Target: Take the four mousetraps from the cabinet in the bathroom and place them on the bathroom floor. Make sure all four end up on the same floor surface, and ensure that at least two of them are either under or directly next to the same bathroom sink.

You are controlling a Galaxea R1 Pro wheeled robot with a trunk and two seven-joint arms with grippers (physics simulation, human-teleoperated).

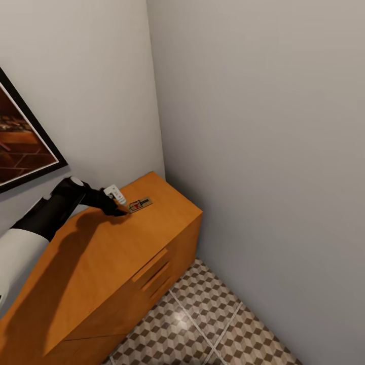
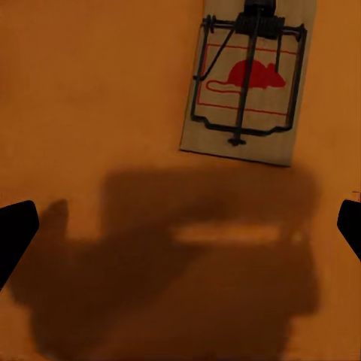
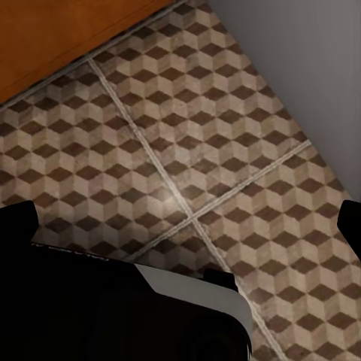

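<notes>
One mousetrap [image 1: 140, 205], a small wooden slab with dark wire and a red mouse print, lies on top of the orange-brown cabinet [image 1: 106, 253] near its back corner. My left gripper [image 1: 120, 209] hovers just beside the trap, over the cabinet top. In the left wrist view the mousetrap [image 2: 248, 83] lies ahead of the open left gripper [image 2: 180, 226], whose dark fingertips [image 2: 15, 233] stand wide apart with nothing between them. My right gripper [image 3: 180, 226] is open over the cube-patterned bathroom floor [image 3: 226, 128]. The other mousetraps are out of view.
The cabinet stands in a corner between two grey walls [image 1: 263, 126]. A framed picture [image 1: 20, 142] hangs above the cabinet on the left wall. Drawer handles [image 1: 150, 265] show on the cabinet front. Patterned floor tiles [image 1: 203, 319] lie in front of it.
</notes>
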